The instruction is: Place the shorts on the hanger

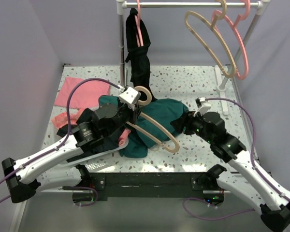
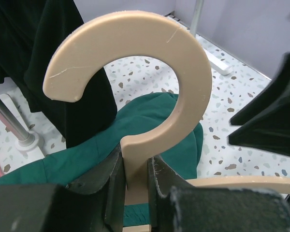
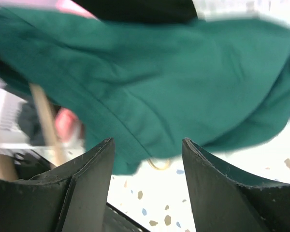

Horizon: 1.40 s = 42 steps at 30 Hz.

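Note:
The tan hanger (image 1: pixel 157 131) is held tilted above the middle of the table, one shoulder passing over the teal shorts (image 1: pixel 166 112). My left gripper (image 2: pixel 135 166) is shut on the neck just below the rounded hook (image 2: pixel 183 63); in the top view this gripper (image 1: pixel 135 115) sits at the left side of the shorts. The shorts (image 2: pixel 150 116) are bunched on the table behind the hook. My right gripper (image 3: pixel 147 145) is open, its tips just short of the shorts' edge (image 3: pixel 150 82), with nothing between them. It sits at the right side of the heap (image 1: pixel 183 123).
A long black garment (image 1: pixel 137 53) hangs from the rail on a pink hanger. Another tan hanger (image 1: pixel 210 41) and pink hangers (image 1: pixel 237 43) hang at the rail's right end. Pink cloths (image 1: pixel 79 92) lie at the left. The rack's post (image 1: pixel 122 53) stands behind the shorts.

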Motion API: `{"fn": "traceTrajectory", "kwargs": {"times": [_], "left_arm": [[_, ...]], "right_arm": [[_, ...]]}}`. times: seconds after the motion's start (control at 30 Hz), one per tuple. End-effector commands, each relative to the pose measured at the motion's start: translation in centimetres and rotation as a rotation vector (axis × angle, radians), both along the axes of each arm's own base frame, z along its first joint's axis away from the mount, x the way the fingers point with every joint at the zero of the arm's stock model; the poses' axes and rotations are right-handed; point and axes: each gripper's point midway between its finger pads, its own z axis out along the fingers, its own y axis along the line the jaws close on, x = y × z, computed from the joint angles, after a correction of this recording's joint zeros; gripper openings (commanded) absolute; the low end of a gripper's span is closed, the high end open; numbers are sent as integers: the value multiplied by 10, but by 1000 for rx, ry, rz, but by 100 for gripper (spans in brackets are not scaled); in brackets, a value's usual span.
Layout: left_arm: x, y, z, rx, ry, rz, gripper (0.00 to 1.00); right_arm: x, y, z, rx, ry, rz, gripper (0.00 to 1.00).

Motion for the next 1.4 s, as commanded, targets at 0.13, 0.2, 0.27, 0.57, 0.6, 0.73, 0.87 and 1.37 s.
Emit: {"fn": "traceTrajectory", "kwargs": {"times": [0.13,0.2,0.27,0.57,0.6,0.73,0.87,1.37], "left_arm": [[-15,10,47,-112,-121,-49,0],[-16,11,52,-127,-130,-51,0],[-18,12,56,-138,-134,-54,0],[-21,15,63,-165,-139,-55,0],[-21,15,64,-170,-141,-55,0],[-23,18,66,-177,-144,-56,0],[-23,16,74,-203,-163,-61,0],[-23,18,74,-203,-164,-59,0]], "right_arm": [[4,43,-50,60,38,168,60],[4,56,-67,69,46,211,59],[-2,72,-73,59,20,253,60],[-20,102,-104,-21,-98,252,68],[-20,104,-106,-19,-105,248,69],[-19,114,-116,-26,-131,250,73],[-19,122,-122,-61,-175,223,76],[4,119,-152,-240,-129,-72,82]]}}
